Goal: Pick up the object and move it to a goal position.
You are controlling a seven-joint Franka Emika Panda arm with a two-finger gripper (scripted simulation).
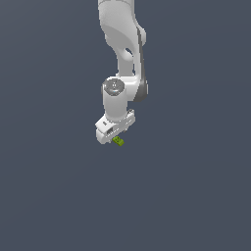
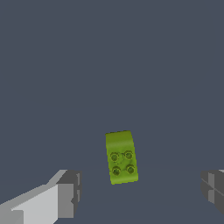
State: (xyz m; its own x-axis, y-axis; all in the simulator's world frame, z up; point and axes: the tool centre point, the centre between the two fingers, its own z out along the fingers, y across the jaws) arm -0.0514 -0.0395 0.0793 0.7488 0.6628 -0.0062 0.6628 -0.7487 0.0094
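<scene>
My jaws stand wide apart around nothing, and the lime-green object (image 2: 121, 156) lies on the grey floor (image 2: 109, 65) between my fingertips (image 2: 70, 192), at five o'clock of my gripper (image 1: 112, 133) in the exterior view.

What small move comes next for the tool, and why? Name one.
Probably lower straight down. In the wrist view the green block lies between the two open fingers, touching neither; the tool hangs just over it.
</scene>
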